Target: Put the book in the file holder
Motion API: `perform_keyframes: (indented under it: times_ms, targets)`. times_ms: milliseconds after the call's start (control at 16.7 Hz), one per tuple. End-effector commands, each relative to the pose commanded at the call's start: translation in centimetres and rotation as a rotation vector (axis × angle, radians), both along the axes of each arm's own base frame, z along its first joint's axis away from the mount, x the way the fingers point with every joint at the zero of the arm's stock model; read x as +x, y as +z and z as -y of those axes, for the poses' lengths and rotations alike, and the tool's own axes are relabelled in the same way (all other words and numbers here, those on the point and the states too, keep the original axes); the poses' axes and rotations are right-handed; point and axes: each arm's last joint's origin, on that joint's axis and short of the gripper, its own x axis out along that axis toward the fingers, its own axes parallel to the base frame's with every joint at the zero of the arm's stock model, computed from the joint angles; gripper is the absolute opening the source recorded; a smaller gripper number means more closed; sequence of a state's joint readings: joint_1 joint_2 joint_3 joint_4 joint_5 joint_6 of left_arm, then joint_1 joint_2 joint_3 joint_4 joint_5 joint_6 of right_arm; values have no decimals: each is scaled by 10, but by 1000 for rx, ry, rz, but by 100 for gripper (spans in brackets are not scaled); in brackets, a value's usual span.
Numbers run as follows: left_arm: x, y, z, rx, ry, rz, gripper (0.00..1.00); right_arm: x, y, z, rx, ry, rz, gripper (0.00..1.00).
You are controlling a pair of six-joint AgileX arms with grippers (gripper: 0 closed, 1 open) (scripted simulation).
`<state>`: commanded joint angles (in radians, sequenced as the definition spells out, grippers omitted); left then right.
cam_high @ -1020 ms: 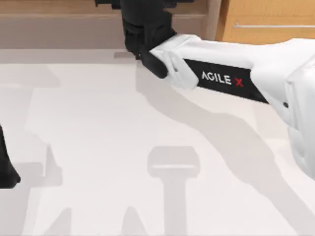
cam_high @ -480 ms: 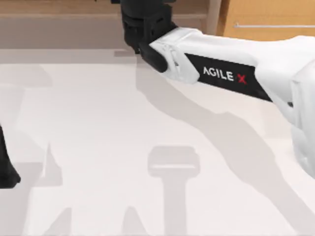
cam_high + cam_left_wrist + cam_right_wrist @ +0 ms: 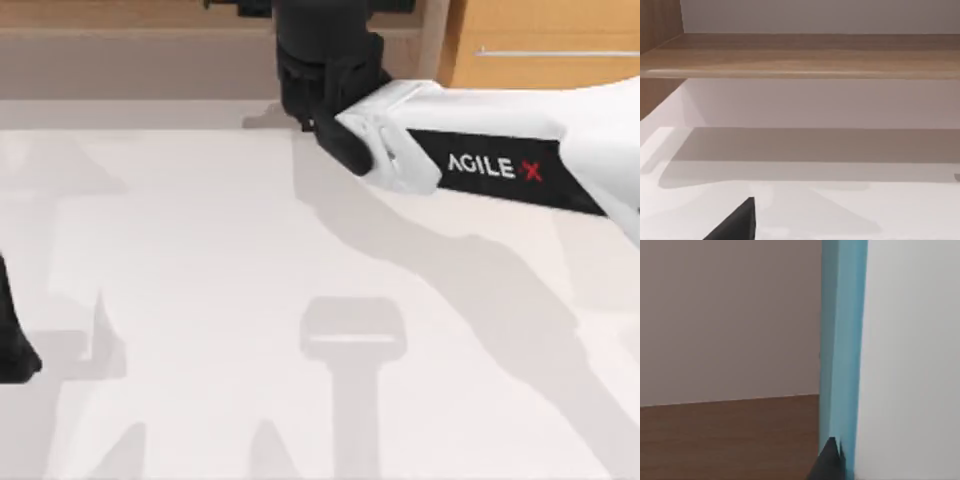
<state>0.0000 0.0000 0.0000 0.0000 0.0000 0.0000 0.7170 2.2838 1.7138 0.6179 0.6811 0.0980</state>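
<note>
At the near left edge of the white table (image 3: 200, 300), the left arm's dark gripper (image 3: 12, 345) sits parked; I cannot tell how its jaws stand. Farther off, the right gripper (image 3: 325, 70) reaches the wooden cabinet (image 3: 540, 45), clamped on the narrow white, teal-edged book (image 3: 842, 350).

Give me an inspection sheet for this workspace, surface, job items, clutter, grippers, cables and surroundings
Surface: white table, with shadows across it.
Job's things: book, its teal-blue band and white face close to the right wrist camera; file holder not identified.
Clutter: nothing seen.
Grippers: right arm stretches from the top view's right to the table's far edge, its dark wrist at the wooden shelf; a dark fingertip lies against the book. Left arm is parked at the table's left edge.
Cables: nothing seen.
Surroundings: wooden shelf along the far side; wooden cabinet at far right.
</note>
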Motion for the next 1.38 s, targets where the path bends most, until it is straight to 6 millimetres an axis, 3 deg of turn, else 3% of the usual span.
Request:
perform_keyframes:
  times_ms: [300, 660, 840, 1080, 1380]
  targets:
    - [0, 0, 0, 0, 0, 0, 100, -52, -4, 43, 184, 131, 3, 0]
    - [0, 0, 0, 0, 0, 0, 100, -123, -3, 122, 469, 305, -3, 0]
    - [0, 0, 0, 0, 0, 0, 100, -147, -7, 160, 615, 374, -17, 0]
    - [0, 0, 0, 0, 0, 0, 100, -165, -22, 207, 781, 409, -78, 0]
    - [0, 0, 0, 0, 0, 0, 100, -158, -44, 265, 934, 315, -185, 0]
